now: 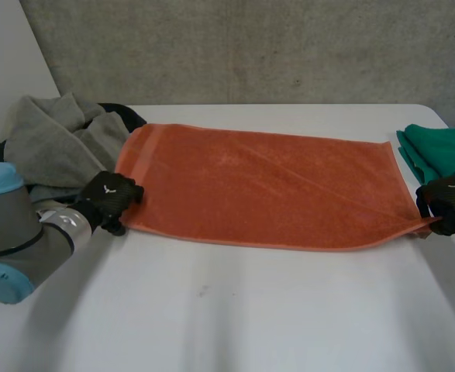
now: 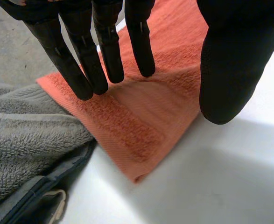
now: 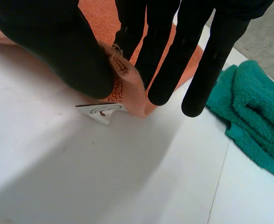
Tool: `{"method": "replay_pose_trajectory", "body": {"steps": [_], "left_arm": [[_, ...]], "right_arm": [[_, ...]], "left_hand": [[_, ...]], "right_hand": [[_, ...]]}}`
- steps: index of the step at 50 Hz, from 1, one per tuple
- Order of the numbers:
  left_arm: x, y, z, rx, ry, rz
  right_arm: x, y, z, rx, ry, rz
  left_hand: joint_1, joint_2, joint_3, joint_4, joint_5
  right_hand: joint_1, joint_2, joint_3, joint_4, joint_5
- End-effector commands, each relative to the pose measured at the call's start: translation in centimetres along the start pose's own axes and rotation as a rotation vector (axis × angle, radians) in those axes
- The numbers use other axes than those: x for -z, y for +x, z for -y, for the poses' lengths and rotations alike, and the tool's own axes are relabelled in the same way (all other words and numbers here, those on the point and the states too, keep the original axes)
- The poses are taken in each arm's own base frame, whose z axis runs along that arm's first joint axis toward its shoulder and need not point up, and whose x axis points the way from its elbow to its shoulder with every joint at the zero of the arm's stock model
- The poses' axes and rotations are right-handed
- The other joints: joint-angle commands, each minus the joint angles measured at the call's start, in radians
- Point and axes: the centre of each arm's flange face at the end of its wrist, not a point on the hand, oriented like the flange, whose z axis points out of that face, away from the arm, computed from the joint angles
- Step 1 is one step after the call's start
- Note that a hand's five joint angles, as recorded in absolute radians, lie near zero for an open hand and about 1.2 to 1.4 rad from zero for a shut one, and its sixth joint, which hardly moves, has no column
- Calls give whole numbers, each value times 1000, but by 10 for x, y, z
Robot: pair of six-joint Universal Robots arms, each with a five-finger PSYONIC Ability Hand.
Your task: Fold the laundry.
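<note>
An orange towel (image 1: 262, 186) lies spread flat across the white table, long side running left to right. My left hand (image 1: 109, 198) hovers over its near left corner (image 2: 137, 135); its fingers (image 2: 106, 51) are straight and its thumb (image 2: 230, 70) stands apart, with nothing between them. My right hand (image 1: 446, 203) is at the towel's near right corner. There its thumb (image 3: 57, 46) and fingers (image 3: 160, 60) pinch the orange corner (image 3: 127, 79), lifting it a little off the table. A small white label (image 3: 101, 111) hangs from that corner.
A pile of grey towels (image 1: 56, 139) on a dark bag (image 2: 38, 196) sits at the back left, touching the orange towel's left end. A folded green towel (image 1: 440, 151) lies at the right edge, just behind my right hand. The table's front half (image 1: 235, 310) is bare.
</note>
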Motion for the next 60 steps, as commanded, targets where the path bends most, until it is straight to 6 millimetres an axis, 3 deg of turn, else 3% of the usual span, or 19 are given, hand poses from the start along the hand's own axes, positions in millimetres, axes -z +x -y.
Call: {"method": "replay_pose_trajectory", "body": {"steps": [1,7,15,18,24,28,32,36,40,45,49,52,60], "left_arm": [[-15,-5,-1,-16,10,19],[-27,-6,-2,-28,26,24],[-38,-2,-4,-28,36,6],[-38,-1,-5,-24,34,1],[-28,-5,0,-2,21,-3],[-6,-6,10,15,5,-38],[28,-5,19,46,-64,-69],[72,0,22,95,-188,-123],[120,8,26,126,-335,-197],[144,15,21,102,-435,-293],[143,18,24,41,-432,-353],[131,25,35,7,-385,-368],[33,-11,58,39,-171,-66]], "right_arm": [[-1,0,-4,4,-9,4],[-1,0,-6,1,-13,4],[0,-4,-8,-2,-23,13],[1,-5,-8,-1,-23,17],[2,-6,-8,-4,-27,26],[5,-6,-6,-5,-36,42],[17,1,0,20,-49,62],[36,10,1,85,-107,95],[66,17,-11,152,-307,238],[77,20,-13,241,-374,326],[69,26,-12,227,-367,277],[54,22,-7,204,-318,244],[-9,16,15,136,-60,6]], "left_hand": [[223,218,217,217,214],[332,327,326,326,322],[661,655,655,655,651],[813,808,807,807,803],[813,808,807,807,804],[813,808,807,807,804],[813,808,807,807,804],[813,808,807,807,804],[813,808,807,807,804],[813,808,807,807,804],[813,808,807,807,804],[813,808,807,807,804],[813,808,807,807,804]], "right_hand": [[278,222,210,202,206],[278,222,210,202,206],[278,222,210,202,206],[278,222,210,202,206],[278,222,210,202,206],[278,222,210,202,206],[278,222,210,202,206],[278,222,210,202,206],[278,222,210,202,206],[278,222,210,202,206],[278,222,210,202,206],[278,222,210,202,206],[278,222,210,202,206]]}}
